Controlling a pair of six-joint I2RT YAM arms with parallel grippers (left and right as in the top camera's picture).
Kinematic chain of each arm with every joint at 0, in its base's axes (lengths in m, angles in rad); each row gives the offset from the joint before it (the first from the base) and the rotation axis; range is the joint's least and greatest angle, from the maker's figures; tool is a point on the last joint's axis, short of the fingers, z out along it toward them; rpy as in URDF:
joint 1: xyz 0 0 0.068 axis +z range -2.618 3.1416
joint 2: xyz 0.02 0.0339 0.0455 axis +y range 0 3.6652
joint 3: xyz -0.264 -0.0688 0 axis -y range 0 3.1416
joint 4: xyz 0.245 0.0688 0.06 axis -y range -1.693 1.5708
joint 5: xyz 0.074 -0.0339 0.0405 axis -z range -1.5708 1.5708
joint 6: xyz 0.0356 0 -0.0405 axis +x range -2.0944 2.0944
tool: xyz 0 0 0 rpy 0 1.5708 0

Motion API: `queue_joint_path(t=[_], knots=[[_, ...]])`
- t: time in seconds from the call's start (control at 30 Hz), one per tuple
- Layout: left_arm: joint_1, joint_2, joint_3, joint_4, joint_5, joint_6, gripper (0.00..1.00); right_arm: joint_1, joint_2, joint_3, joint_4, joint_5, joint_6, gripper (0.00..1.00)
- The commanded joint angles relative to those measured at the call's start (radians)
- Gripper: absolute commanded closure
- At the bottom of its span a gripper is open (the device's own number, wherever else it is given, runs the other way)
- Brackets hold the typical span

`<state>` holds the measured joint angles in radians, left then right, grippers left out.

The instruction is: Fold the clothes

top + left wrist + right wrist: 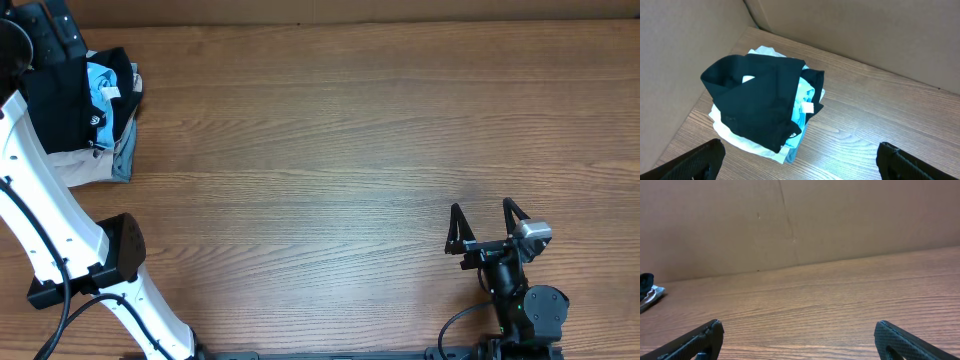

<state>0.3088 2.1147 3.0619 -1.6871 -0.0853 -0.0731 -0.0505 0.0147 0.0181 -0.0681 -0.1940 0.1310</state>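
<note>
**Black T-shirt on the pile in the far-left corner, both grippers wide open and empty**

At the far-left corner of the wooden worktop [330,140] sits a small heap of garments. The black T-shirt [755,100] lies on top of it, loosely draped rather than flat, with a small round white logo [792,134] showing near its lower edge. A light blue shirt [804,102] peeks out from under its right side, and a pale garment [727,134] spreads beneath both. From overhead, a beige piece [85,165] and a grey one [122,160] show at the near edge of the heap.

The left gripper [800,146] hangs above this heap, its jaws spread fully apart to either side of the wrist view, holding nothing and touching no cloth. The white left arm [40,215] runs up the left edge of the worktop towards it.

The right gripper [487,222] sits low at the near right, well apart from the clothes. Its two black fingers [457,228] stand wide apart and empty, pointing across bare wood towards the brown cardboard wall [790,220].
</note>
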Motion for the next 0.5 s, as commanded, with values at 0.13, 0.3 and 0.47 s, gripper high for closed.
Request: queue_joint_path(t=[0.13,0.3,0.47], knots=[[-0.002,0.0,0.001,-0.001,0.008,-0.01,0.0,0.006,-0.011,-0.01,0.003,0.01,0.003,0.0],[-0.004,0.02,0.0,-0.001,0.005,-0.01,0.0,0.006,-0.011,-0.01,0.003,0.01,0.003,0.0],[-0.099,0.018,-0.002,-0.002,0.005,-0.01,0.0,0.006,-0.011,-0.01,0.003,0.01,0.003,0.0]])
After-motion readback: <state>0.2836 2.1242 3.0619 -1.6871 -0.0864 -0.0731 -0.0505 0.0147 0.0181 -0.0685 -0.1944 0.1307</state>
